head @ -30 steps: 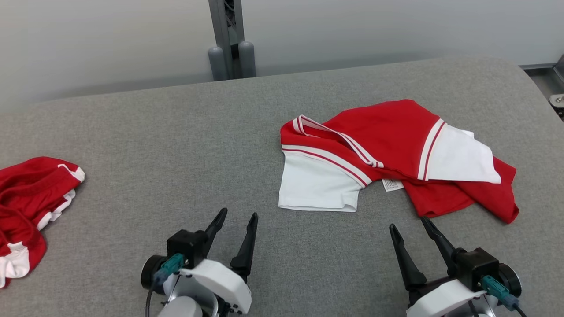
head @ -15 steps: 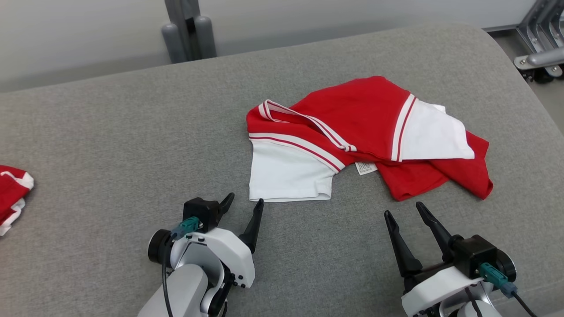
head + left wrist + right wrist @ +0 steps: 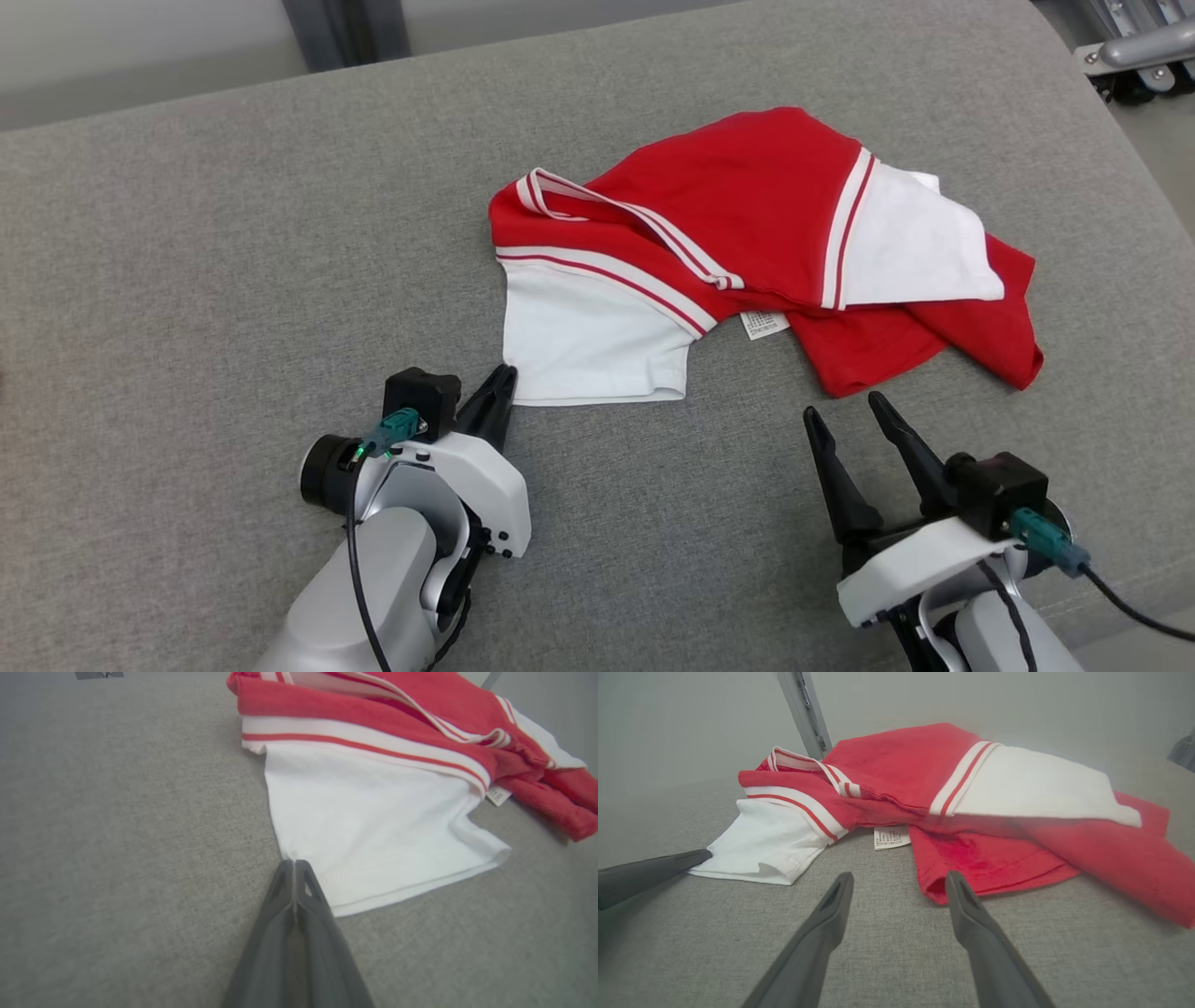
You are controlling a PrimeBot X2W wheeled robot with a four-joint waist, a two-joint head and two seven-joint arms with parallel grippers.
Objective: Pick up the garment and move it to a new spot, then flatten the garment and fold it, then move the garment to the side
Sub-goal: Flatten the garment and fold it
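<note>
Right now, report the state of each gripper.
Left gripper: shut at the white sleeve of the garment; grip cannot be told.
Right gripper: open, holding nothing.

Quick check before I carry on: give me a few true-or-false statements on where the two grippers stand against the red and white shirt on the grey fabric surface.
1. The left gripper is shut, its tips at the near corner of the red and white shirt's white sleeve. True.
2. The right gripper is clamped on the shirt's red hem. False: its jaws stand open just short of the hem, holding nothing.
3. The shirt lies spread flat on the grey fabric surface. False: it is crumpled, with parts folded over each other.
4. A small white printed label sticks out at the shirt's near edge. True.
</note>
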